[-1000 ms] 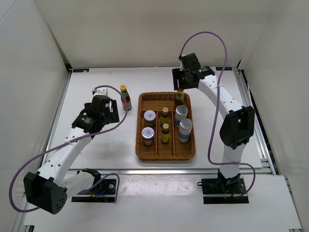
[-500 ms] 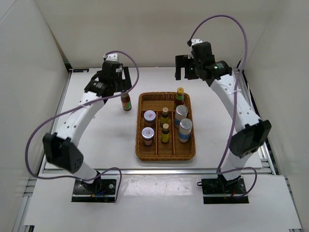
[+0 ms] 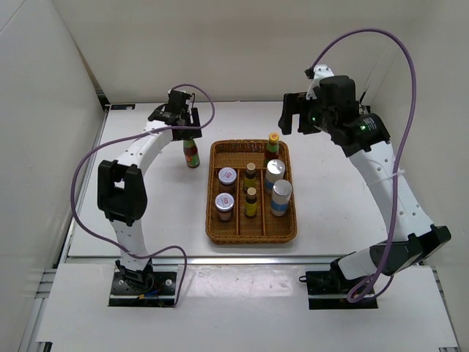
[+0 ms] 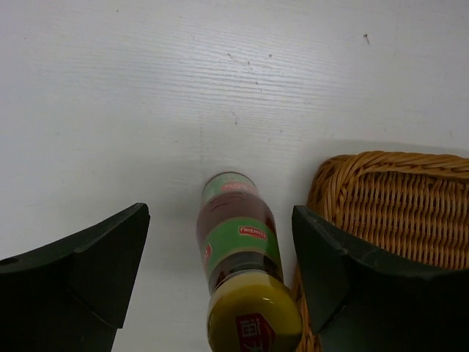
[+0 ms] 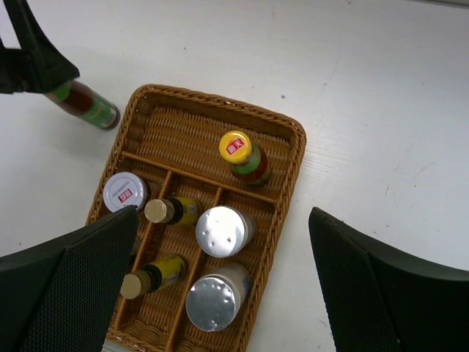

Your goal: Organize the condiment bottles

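Note:
One tall red-green bottle (image 3: 191,152) with a yellow cap stands on the table just left of the wicker tray (image 3: 251,240). My left gripper (image 3: 183,123) is open around it. In the left wrist view the bottle (image 4: 238,246) stands between the two fingers (image 4: 88,271) with a gap on each side. Inside the tray are another tall bottle (image 3: 272,145), two white-lidded jars (image 3: 228,177), two small brown bottles (image 3: 250,174) and two silver-lidded shakers (image 3: 275,171). My right gripper (image 3: 297,116) hangs open and empty high above the tray's far right corner.
The tray's corner (image 4: 396,205) lies close to my left gripper's right finger. From the right wrist, the tray's dividers (image 5: 187,176) show, and white table lies to the right of the tray. Enclosure walls stand behind and at both sides.
The right gripper opened, left the tall bottle standing in the tray's far compartment, and rose up and to the right. The left arm swung to the far side and lowered around the outside bottle.

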